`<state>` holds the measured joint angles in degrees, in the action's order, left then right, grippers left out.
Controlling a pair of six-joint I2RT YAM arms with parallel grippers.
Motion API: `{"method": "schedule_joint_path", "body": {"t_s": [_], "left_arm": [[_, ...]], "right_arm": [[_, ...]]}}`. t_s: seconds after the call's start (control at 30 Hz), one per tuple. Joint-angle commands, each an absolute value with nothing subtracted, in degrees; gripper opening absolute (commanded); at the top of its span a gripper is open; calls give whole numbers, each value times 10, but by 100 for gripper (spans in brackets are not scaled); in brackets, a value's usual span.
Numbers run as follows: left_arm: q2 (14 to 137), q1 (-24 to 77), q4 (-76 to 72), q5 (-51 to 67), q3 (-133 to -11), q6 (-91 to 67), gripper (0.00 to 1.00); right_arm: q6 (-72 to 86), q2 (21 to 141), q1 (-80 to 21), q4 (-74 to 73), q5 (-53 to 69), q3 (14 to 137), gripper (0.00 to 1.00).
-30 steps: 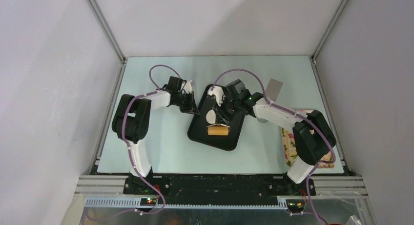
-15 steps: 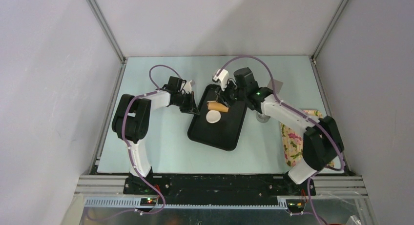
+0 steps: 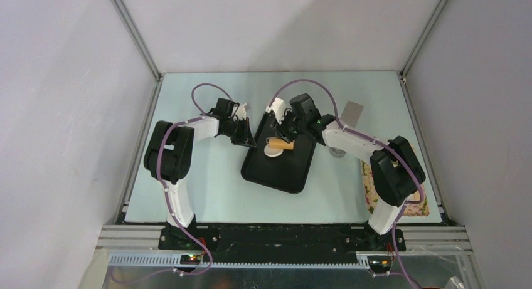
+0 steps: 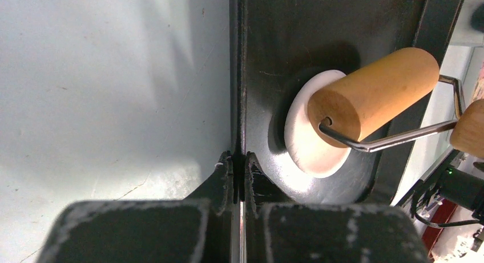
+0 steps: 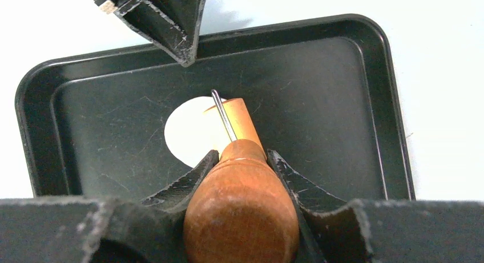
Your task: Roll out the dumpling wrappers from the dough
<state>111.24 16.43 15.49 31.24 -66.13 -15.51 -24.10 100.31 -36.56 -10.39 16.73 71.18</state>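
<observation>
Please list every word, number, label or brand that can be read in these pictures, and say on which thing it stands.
There is no readable text in any view.
The tray, the roller, the dough and the grey card bear no writing.
The cloth shows only a flower pattern.
If the arms carry any marking, it is too small to read.

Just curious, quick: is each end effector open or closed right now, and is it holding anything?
Left end effector: closed, pinching the tray rim.
Right end effector: closed on the roller handle.
</observation>
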Motion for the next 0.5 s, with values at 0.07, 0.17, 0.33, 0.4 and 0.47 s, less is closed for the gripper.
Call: {"method": "schedule_joint_path", "body": {"t_s": [0.07, 0.17, 0.33, 0.4, 0.47], "left_arm": [[1135, 163, 212, 291, -647, -145, 0], [1135, 163, 212, 291, -646, -146, 0], [1133, 163, 211, 290, -646, -145, 0], [1133, 163, 211, 290, -646, -145, 0], [1134, 163, 212, 290, -646, -145, 0]], "right_arm": [[-253, 986, -395, -186, 177, 673, 0], [-245, 983, -401, -198, 185, 660, 0], [-230, 981, -402, -202, 208, 634, 0], [-229, 984, -398, -206, 215, 631, 0], [-229, 987, -390, -210, 229, 631, 0]]}}
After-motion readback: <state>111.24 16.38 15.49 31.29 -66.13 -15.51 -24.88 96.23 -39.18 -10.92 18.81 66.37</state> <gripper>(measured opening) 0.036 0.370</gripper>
